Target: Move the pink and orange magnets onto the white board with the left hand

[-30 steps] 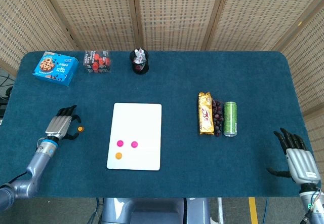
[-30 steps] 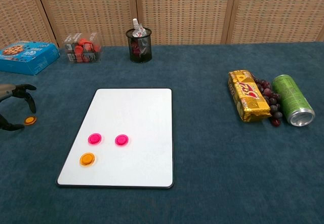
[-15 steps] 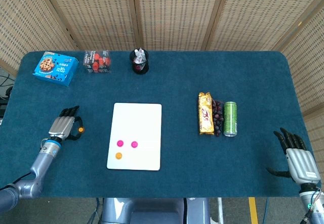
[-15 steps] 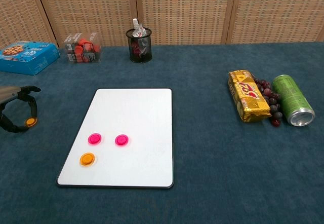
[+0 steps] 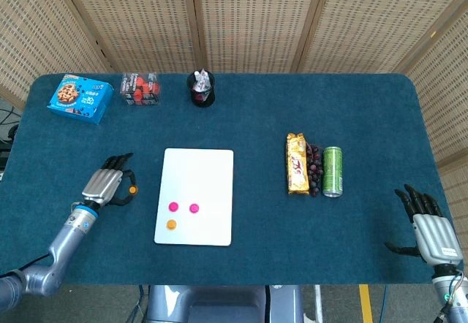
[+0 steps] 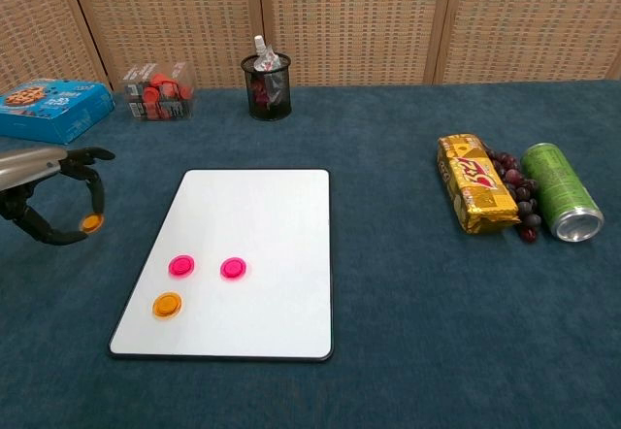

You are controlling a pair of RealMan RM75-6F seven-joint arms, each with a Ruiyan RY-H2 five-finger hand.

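Observation:
The white board (image 5: 197, 169) (image 6: 257, 206) lies flat on the blue table. Two pink magnets (image 5: 173, 207) (image 5: 194, 208) (image 6: 181, 266) (image 6: 233, 268) and one orange magnet (image 5: 171, 224) (image 6: 168, 304) sit on its near part. My left hand (image 5: 110, 184) (image 6: 44, 196) hovers just left of the board and pinches another orange magnet (image 5: 133, 189) (image 6: 91, 222) between thumb and a finger, lifted off the cloth. My right hand (image 5: 428, 224) hovers at the table's near right edge with fingers spread and nothing in it; the chest view does not show it.
At the back stand a blue cookie box (image 5: 80, 98), a clear box of red items (image 5: 140, 89) and a black mesh cup (image 5: 201, 89). Right of the board lie a yellow snack pack (image 5: 296, 164), dark grapes (image 5: 314, 169) and a green can (image 5: 333, 171).
My left hand closed on the orange magnet left of the board, lifted it and carried it right toward the board's left edge. The right hand stayed still.

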